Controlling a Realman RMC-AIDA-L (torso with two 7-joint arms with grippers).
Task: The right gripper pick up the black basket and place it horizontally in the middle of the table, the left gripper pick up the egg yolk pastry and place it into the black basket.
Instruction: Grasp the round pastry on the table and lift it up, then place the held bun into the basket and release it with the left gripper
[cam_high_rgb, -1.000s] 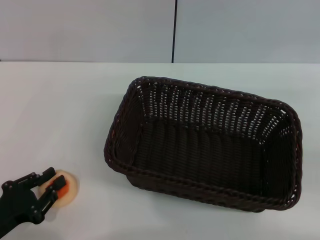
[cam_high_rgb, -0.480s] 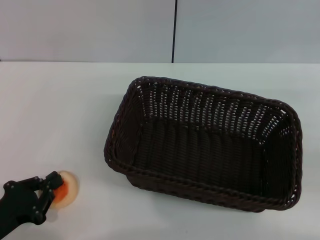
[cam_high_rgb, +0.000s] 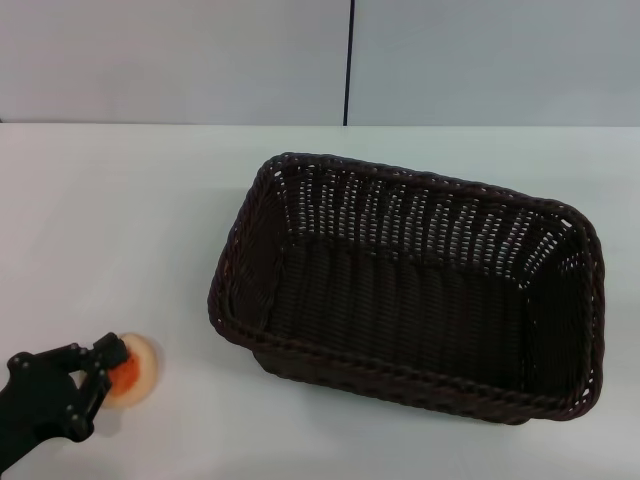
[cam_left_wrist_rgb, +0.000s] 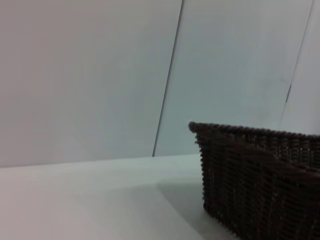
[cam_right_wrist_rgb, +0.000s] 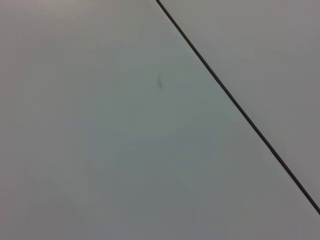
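Note:
The black basket (cam_high_rgb: 410, 290) stands upright, long side across, in the middle-right of the white table (cam_high_rgb: 120, 220); it is empty. Its corner also shows in the left wrist view (cam_left_wrist_rgb: 260, 175). The egg yolk pastry (cam_high_rgb: 136, 366), pale cream with an orange centre, is at the table's front left. My left gripper (cam_high_rgb: 108, 368) reaches in from the bottom left corner, its fingers closed on the near side of the pastry. My right gripper is out of view; its wrist view shows only a wall.
A grey wall with a dark vertical seam (cam_high_rgb: 348, 60) runs behind the table. Bare table lies between the pastry and the basket's left rim (cam_high_rgb: 232, 250).
The left gripper's fingers have drawn together on the pastry. The pastry has shifted slightly up in the head view. The basket has not moved.

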